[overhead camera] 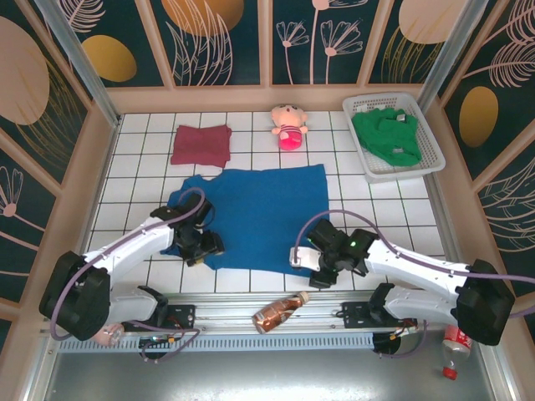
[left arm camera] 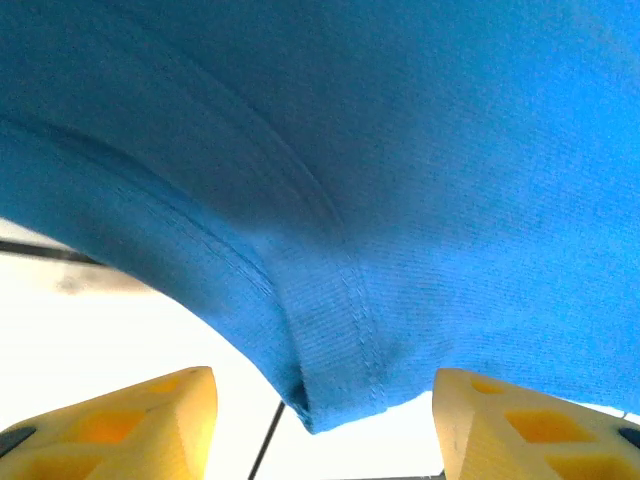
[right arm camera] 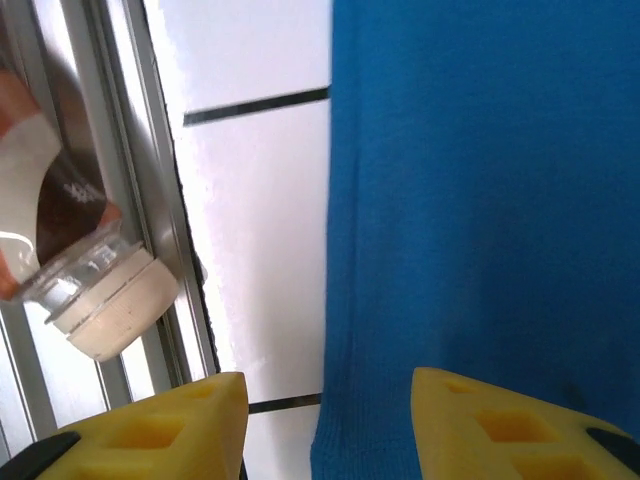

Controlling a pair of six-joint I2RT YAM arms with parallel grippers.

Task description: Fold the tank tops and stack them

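Note:
The bright blue tank top (overhead camera: 255, 213) lies spread flat on the tiled table. My left gripper (overhead camera: 203, 249) is at its near left corner. In the left wrist view the left gripper (left arm camera: 325, 425) is open, and the blue tank top's (left arm camera: 400, 200) hemmed corner hangs between the yellow fingertips (left arm camera: 150, 420) without touching them. My right gripper (overhead camera: 308, 261) is at the near right edge. The right gripper (right arm camera: 330, 430) is open in its wrist view and straddles the blue tank top's (right arm camera: 480, 200) side edge. The maroon tank top (overhead camera: 201, 144) lies folded at the back left. The green tank top (overhead camera: 386, 134) sits crumpled in the basket.
A white basket (overhead camera: 410, 171) stands at the back right. A pink plush doll (overhead camera: 289, 127) lies at the back centre. A brown bottle (overhead camera: 280, 312) rests on the front rail, its cap end (right arm camera: 100, 310) close beside my right gripper. A red-capped bottle (overhead camera: 451, 347) lies off the table's near right.

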